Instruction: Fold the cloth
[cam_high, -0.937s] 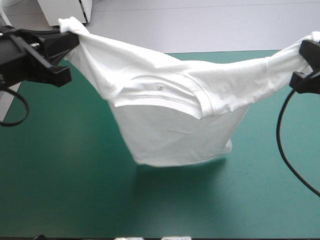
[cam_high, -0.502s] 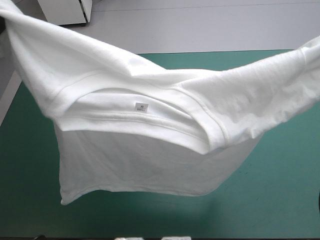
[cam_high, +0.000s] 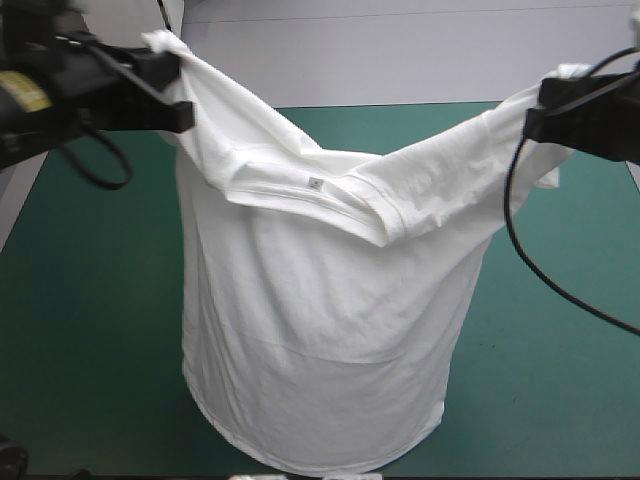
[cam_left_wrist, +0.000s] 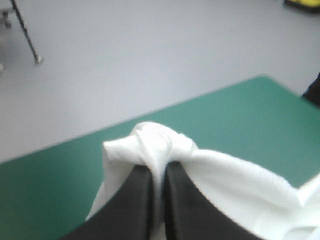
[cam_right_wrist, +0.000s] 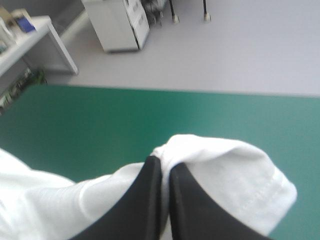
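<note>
The white T-shirt (cam_high: 320, 330) hangs in the air above the teal-green table (cam_high: 90, 300), stretched between both arms, collar and label toward the camera, hem low near the table's front edge. My left gripper (cam_high: 172, 62) is raised at the far left and is shut on one shoulder of the T-shirt (cam_left_wrist: 155, 145), the cloth bunched over its black fingers (cam_left_wrist: 137, 200). My right gripper (cam_high: 545, 105) is raised at the far right, shut on the other shoulder and sleeve of the T-shirt (cam_right_wrist: 220, 165), cloth pinched between its fingers (cam_right_wrist: 187, 205).
Bare teal-green cover shows on both sides of the hanging shirt, toward the left edge (cam_high: 60, 380) and the right edge (cam_high: 560, 380). The table's far edge (cam_high: 400, 105) runs behind the shirt.
The shirt swung up and toward the camera just before, then dropped back; now it hangs long and straight between the grippers, which sit closer together and lower than earlier.
</note>
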